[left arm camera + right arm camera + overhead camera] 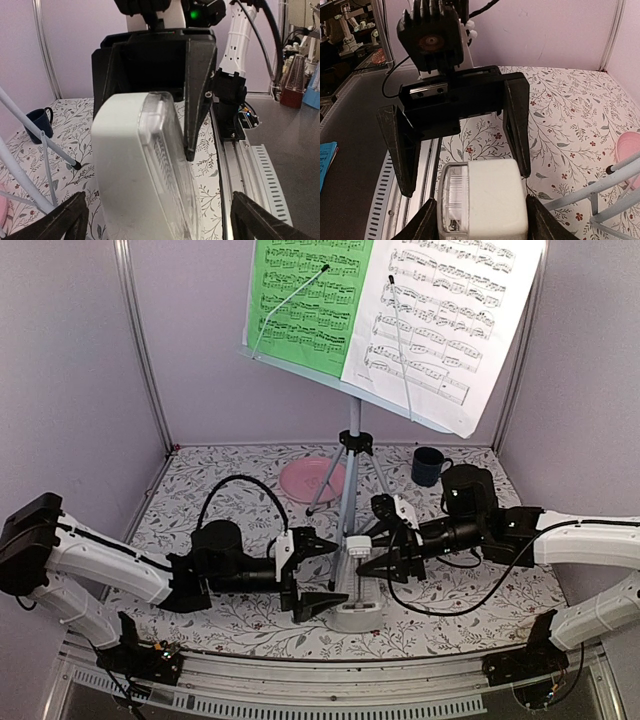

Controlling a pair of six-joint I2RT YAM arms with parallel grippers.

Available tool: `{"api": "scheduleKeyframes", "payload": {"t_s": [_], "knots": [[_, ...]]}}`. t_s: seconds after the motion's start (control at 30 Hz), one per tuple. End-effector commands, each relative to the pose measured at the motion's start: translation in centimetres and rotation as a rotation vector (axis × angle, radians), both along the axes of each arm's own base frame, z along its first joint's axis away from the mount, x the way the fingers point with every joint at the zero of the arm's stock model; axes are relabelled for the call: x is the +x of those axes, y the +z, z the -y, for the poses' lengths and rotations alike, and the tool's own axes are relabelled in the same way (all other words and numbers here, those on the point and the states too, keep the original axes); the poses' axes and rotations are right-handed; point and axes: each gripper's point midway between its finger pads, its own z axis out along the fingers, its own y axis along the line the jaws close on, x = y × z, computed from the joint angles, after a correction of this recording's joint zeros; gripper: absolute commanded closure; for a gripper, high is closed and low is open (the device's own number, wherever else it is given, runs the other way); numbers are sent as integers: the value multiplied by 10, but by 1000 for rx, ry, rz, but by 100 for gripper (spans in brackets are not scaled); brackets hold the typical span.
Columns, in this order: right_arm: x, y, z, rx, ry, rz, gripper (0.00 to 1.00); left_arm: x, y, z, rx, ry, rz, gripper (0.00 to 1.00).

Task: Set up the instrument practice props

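Lilac walls, metal corner posts, floral-patterned tabletop, perforated rail at the near edge.

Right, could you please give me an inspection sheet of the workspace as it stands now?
Surface: flowered cloth, lying flat.
Job's things: music stand upright at the back, with the green sheet and the white sheet on its desk; metronome near the front edge, between both tools.
Clutter: pink plate by the stand's left leg; blue mug at the back right.
Tools: left tool open, fingers either side of the metronome and apart from it; right tool closed on its upper part.
Cables: black cable loops along each arm.
Surroundings: lilac walls, metal frame post, rail along the near edge.
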Motion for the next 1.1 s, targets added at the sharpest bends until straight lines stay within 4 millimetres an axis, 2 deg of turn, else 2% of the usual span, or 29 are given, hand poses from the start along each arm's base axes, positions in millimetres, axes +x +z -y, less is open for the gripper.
{"api": "scheduleKeyframes", "payload": {"t_s": [0.0,0.43,0.73,1.07], "knots": [[2,63,-19,173,25,127,88,-1,-10,6,37,-52,-34,1],[-11,69,-32,200,78,129,88,-2,-7,13,33,-108,-38,2],[-13,71,-36,206,83,131,88,1,-9,21,50,-120,-67,14],[-13,75,-35,214,77,133,88,-3,-3,12,31,-135,-39,25]]}}
